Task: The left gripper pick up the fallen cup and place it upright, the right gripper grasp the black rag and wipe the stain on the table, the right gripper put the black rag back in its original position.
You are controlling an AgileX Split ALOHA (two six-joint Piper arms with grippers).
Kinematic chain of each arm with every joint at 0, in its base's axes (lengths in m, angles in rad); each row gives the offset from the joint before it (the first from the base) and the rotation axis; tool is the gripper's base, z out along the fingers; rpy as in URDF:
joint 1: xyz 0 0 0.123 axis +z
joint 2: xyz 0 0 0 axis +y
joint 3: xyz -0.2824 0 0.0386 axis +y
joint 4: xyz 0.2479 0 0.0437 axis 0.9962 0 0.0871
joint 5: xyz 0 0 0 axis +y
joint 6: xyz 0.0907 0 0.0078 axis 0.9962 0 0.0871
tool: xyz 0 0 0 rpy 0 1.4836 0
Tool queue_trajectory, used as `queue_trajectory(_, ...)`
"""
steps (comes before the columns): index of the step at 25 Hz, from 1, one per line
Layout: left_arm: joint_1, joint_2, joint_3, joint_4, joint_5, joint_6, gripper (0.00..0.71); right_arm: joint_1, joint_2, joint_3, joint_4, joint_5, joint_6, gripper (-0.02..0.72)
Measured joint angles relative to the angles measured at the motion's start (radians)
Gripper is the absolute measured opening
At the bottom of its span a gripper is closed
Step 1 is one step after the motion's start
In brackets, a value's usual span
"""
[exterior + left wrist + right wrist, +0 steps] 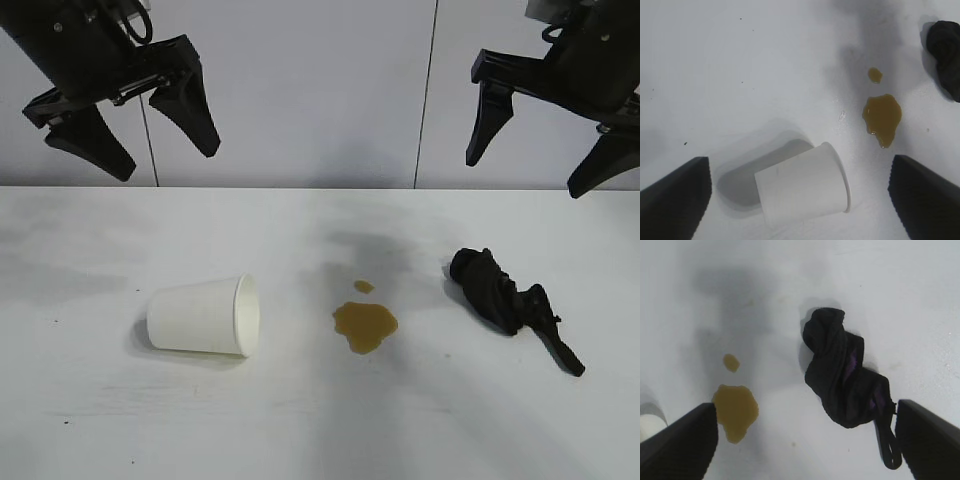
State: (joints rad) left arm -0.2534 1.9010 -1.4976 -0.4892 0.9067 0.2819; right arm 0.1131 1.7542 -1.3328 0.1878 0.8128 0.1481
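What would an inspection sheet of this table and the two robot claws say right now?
Surface: white table, faint grey smudges.
Job's things: cup on its side; stain between cup and black rag, unwiped; rag crumpled, untouched.
Clutter: nothing seen.
Grippers: left gripper open, raised above the cup; right gripper open, raised above the rag; both empty.
Cables: loop on the left arm.
Surroundings: pale panelled wall.

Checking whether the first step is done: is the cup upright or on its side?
On its side. The cup lies flat on the table, its open rim facing the stain.
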Motion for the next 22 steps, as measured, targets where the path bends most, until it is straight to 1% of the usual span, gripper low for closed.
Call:
queue_trajectory(15,0.0,0.0,0.0,0.0,0.002,0.0,0.694,0.0,0.0,0.0,0.0,0.0,0.0,0.661)
queue_trajectory(22,0.0,0.0,0.0,0.0,-0.027,0.0,0.694,0.0,0.0,0.0,0.0,-0.002,0.0,0.661)
